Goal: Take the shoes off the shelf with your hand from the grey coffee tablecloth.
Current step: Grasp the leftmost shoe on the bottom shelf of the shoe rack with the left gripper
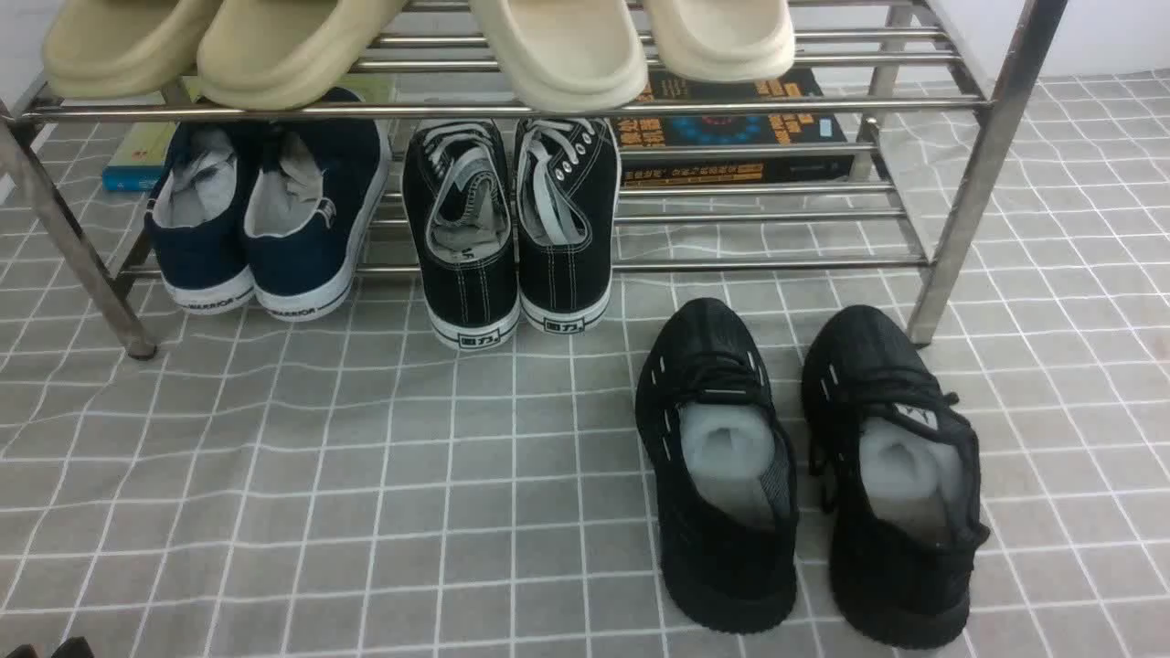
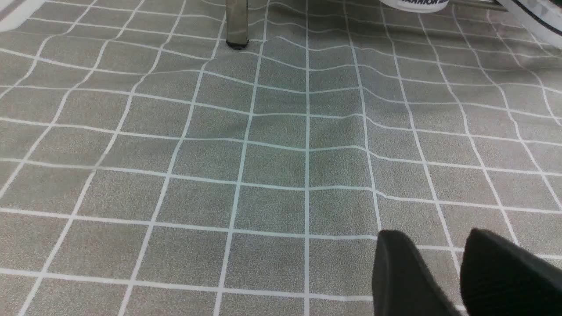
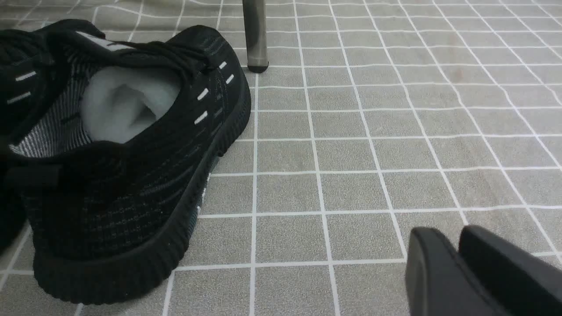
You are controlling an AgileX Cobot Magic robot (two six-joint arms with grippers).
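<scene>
The navy-blue shoes (image 1: 265,219) stand side by side on the left of the shelf's (image 1: 987,155) lower tier, heels toward me, with paper stuffing inside. In the left wrist view only parts of the two white soles show, to the right of the shelf leg (image 2: 237,22). My left gripper (image 2: 432,235) hovers low over the grey coffee tablecloth (image 2: 272,175), open, with bare cloth showing between its fingers. My right gripper (image 3: 452,239) is slightly open with nothing in it, over the cloth to the right of a black knit trainer (image 3: 131,175).
Black lace-up sneakers (image 1: 512,219) sit on the lower tier beside the navy pair. Two black knit trainers (image 1: 804,466) stand on the cloth in front of the shelf's right half. Beige slippers (image 1: 411,41) fill the top tier. Books (image 1: 731,128) lie behind.
</scene>
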